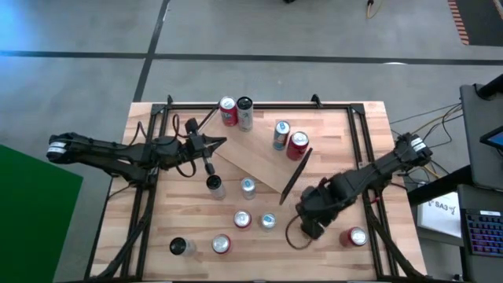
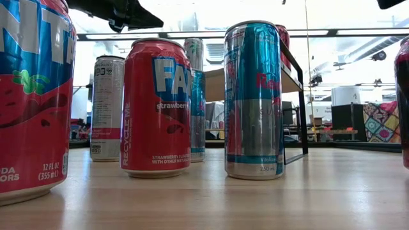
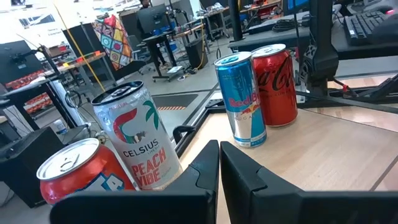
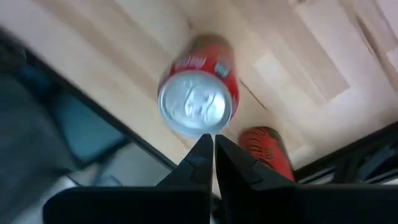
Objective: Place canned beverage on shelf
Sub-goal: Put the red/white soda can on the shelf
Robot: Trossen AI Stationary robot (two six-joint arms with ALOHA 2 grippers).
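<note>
The shelf (image 1: 259, 161) sits slantwise at the middle of the surface (image 1: 346, 130), its plank running from about ten o'clock down to four, one black end frame (image 1: 295, 172) at the lower right. Four cans stand along its far edge: a red one (image 1: 228, 112) and a silver Celsius (image 1: 244, 112) near twelve o'clock, a blue Red Bull (image 1: 280, 134) and a Coca-Cola (image 1: 297, 145) toward one. I can't tell whether they stand on the plank or just past it. Loose cans cluster at six o'clock, apparently waiting their turn.

The left claw (image 1: 211, 143), at nine o'clock by the shelf's near end, has its fingers together and carries nothing. The right claw (image 4: 212, 144), at four o'clock, is likewise shut and empty, hovering just beside a red can (image 4: 198, 94) at five o'clock, probably lining up its next pick.
</note>
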